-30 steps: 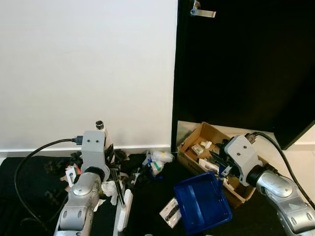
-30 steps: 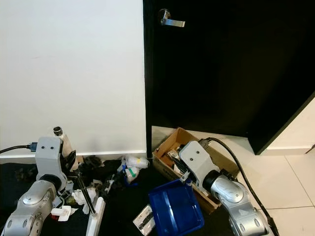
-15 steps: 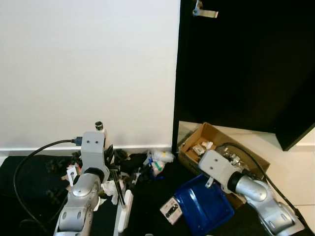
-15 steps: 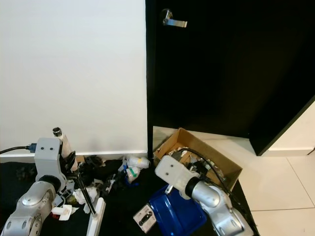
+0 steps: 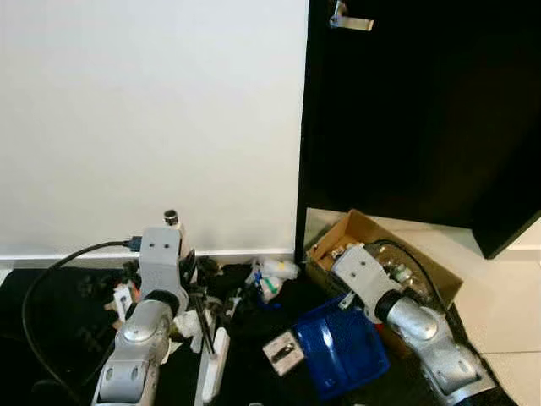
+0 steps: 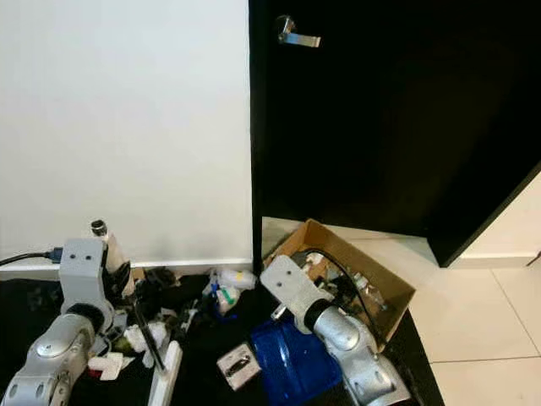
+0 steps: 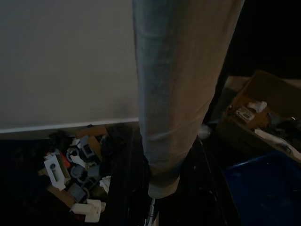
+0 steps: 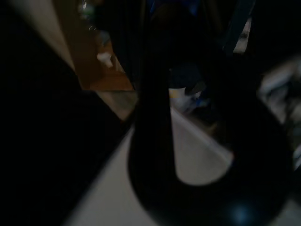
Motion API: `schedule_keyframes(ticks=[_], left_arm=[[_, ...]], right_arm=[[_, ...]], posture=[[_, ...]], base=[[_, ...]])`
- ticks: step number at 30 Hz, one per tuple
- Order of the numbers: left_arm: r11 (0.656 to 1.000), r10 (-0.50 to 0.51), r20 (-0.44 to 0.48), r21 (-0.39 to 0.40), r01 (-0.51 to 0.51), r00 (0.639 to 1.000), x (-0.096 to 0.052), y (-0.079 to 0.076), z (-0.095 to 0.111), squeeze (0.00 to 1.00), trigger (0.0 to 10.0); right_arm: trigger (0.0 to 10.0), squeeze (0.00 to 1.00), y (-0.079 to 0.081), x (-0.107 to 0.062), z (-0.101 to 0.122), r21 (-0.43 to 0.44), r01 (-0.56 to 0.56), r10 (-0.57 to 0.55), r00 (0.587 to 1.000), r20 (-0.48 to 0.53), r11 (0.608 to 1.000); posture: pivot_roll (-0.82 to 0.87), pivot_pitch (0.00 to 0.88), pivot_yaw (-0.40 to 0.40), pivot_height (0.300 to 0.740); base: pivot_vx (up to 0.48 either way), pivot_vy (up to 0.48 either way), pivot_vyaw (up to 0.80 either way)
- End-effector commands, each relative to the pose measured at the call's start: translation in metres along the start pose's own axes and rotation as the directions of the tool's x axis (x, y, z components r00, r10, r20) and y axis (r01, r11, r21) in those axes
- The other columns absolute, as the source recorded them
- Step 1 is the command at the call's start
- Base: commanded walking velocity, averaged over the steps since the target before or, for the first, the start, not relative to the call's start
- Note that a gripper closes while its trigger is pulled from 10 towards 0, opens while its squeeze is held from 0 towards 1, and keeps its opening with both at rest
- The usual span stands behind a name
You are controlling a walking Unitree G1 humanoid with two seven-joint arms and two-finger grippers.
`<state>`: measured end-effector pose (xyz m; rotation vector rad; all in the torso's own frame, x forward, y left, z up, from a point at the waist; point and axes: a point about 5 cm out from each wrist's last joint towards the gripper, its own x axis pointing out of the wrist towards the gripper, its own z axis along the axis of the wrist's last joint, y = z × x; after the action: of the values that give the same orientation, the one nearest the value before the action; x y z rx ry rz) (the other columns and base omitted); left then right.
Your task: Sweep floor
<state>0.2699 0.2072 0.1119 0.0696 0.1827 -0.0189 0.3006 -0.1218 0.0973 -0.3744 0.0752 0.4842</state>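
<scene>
The litter point(image 5: 211, 292) — scraps of paper, small dark bits, a white bottle — lies heaped on the dark floor point(image 5: 51, 338) along the white wall point(image 5: 152, 127), just left of the black door point(image 5: 423, 110). The brush point(image 5: 211, 359), its white head down on the floor at the near edge of the heap, hangs from a pale handle that runs up through the left gripper point(image 5: 190, 283); that gripper appears closed round the handle, as the left wrist view suggests with the handle point(image 7: 178, 94) filling its middle. The blue dustpan point(image 5: 338, 347) sits right of the heap, a white card point(image 5: 281, 353) at its left lip, with the box point(image 5: 385, 262) of rubbish just behind it. The right gripper point(image 5: 347, 300) is at the pan's rear edge and seems to hold it, but its fingers are hidden, so I cannot tell. To do this step well, I judge the pan's lip should lie flat on the floor and face the heap — then short, low strokes toward it, not flicks.
</scene>
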Motion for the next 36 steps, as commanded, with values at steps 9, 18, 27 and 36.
schedule_keyframes(ticks=[9,18,27,36], left_arm=[[1.000,-0.005,0.006,-0.012,0.005,1.000,-0.002,-0.004,0.001,0.00,10.0],[1.000,0.018,0.012,-0.005,-0.018,1.000,-0.001,0.001,0.002,0.00,10.0],[0.988,0.125,0.055,0.089,-0.129,0.991,-0.010,0.043,0.012,0.00,10.0],[0.989,0.149,0.049,-0.021,-0.148,0.988,0.003,0.054,-0.003,0.00,10.0]], right_arm=[[10.0,0.00,-0.004,0.003,0.004,0.125,0.051,-0.056,0.998,0.040,0.991],[10.0,0.00,-0.022,-0.003,0.005,0.015,0.084,-0.085,0.995,0.050,0.996],[10.0,0.00,-0.019,-0.004,-0.005,0.027,0.039,-0.040,0.999,0.025,0.999],[10.0,0.00,-0.012,0.012,-0.001,-0.011,0.068,-0.068,0.997,0.035,0.998]], posture=[[0.06,0.179,0.046,0.740],[0.06,0.178,0.043,0.740],[0.07,0.189,0.041,0.740],[0.08,0.251,0.021,0.740]], base=[[0.000,0.000,0.00],[0.000,0.000,0.00],[0.000,0.000,0.00],[0.000,0.000,0.00]])
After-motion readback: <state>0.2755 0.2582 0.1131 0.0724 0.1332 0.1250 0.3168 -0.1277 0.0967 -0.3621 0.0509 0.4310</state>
